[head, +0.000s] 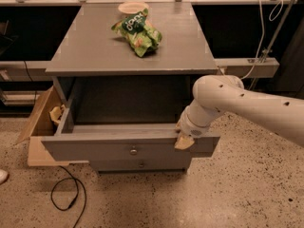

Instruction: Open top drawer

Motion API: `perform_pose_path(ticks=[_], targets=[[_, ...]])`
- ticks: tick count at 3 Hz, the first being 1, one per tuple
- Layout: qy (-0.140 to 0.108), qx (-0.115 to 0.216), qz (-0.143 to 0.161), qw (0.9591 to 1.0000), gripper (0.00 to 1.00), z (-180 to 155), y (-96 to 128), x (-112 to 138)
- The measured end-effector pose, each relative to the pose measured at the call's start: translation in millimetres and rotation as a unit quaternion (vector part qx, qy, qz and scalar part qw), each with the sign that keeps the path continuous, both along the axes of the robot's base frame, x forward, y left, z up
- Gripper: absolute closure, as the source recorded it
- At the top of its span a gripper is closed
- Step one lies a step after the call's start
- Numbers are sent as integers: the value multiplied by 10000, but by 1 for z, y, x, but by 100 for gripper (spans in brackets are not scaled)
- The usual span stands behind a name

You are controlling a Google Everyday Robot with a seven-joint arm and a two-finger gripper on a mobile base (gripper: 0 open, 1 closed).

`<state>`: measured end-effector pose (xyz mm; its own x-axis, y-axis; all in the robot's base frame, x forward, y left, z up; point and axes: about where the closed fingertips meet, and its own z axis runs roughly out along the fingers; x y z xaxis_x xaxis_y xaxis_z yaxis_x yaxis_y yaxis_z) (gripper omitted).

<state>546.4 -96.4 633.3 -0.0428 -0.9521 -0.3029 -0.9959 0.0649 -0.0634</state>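
Note:
The top drawer (95,148) of the grey cabinet stands pulled far out, its wide grey front panel facing me with a small round metal knob (133,151) at centre. Its inside looks dark and empty. My gripper (184,139) sits on the upper edge of the drawer front near its right end, with the white arm (247,101) reaching in from the right. A lower drawer front with its own knob (141,164) shows just beneath, closed.
On the cabinet top (90,46) lie a green chip bag (138,31) and a pale bowl (132,6). An open cardboard box (40,127) stands at the cabinet's left. A black cable (66,196) loops on the speckled floor in front.

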Motion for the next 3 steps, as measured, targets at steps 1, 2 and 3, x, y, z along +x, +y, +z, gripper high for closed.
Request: perform_pose_path(ticks=[1,2,3], targets=[[0,0,0,10000,38,0,0,0],[-125,-61,-58,9999,14,13,-2,-1],[-379,-198,-106,9990,0,40,-6,-2]])
